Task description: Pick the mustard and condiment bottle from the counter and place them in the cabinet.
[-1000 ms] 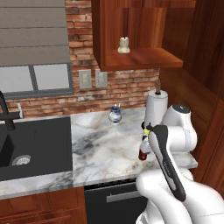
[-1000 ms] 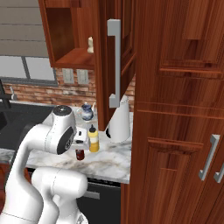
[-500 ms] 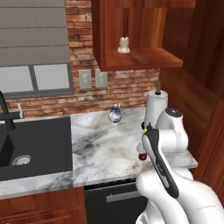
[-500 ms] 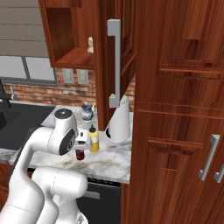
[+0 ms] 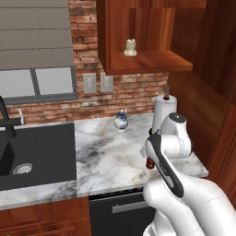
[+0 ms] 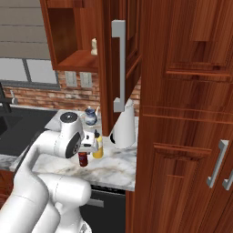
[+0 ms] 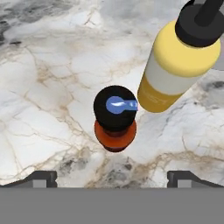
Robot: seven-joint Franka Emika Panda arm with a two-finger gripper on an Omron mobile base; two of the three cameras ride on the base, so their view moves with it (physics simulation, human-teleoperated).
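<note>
Seen from above in the hand view, the condiment bottle with its black cap stands on the marble counter. The yellow mustard stands close beside it, up and to the right. My gripper is open above the condiment bottle, one tip at each bottom corner and nothing between them. From the right base view, the mustard and the condiment bottle stand side by side just under my hand. In the left base view, my arm hides all but the foot of the condiment bottle. The cabinet hangs open above.
A small pale figurine stands on the cabinet shelf. A white paper-towel roll and a blue-and-white jar stand at the back of the counter. The black sink lies left. The open cabinet door hangs above the roll; tall wood panelling stands right.
My arm has swung a little left and lowered over the two bottles. The bottles have not moved.
</note>
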